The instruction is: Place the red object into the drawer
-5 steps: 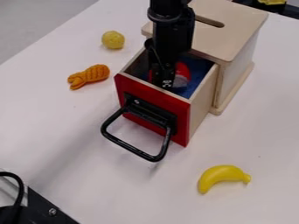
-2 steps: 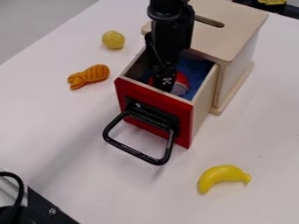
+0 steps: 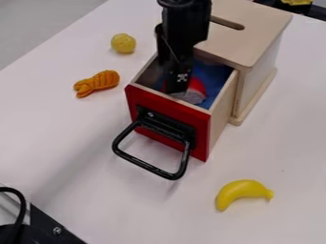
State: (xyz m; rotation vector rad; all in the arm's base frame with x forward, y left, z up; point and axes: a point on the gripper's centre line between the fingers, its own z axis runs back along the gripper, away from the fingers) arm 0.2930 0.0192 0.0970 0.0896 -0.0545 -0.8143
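The black gripper [image 3: 178, 82] hangs down into the open drawer [image 3: 167, 118], which has a red front, a black handle and a blue bottom. Behind and beside the gripper, inside the drawer, lies the red object [image 3: 197, 86], red with a greyish-white part facing the front. The gripper hides the left part of it. Whether the object is held or lies loose, I cannot tell.
The drawer belongs to a wooden box [image 3: 240, 40] with a slot on top. Left of it on the white table [image 3: 76, 143] lie a yellow ball [image 3: 123, 43] and an orange toy [image 3: 96, 83]. A yellow banana [image 3: 243, 192] lies at the lower right.
The gripper barely moved at first, then moved up slightly. More of the red object's greyish-white part shows at the front. The drawer shifted slightly toward the lower right.
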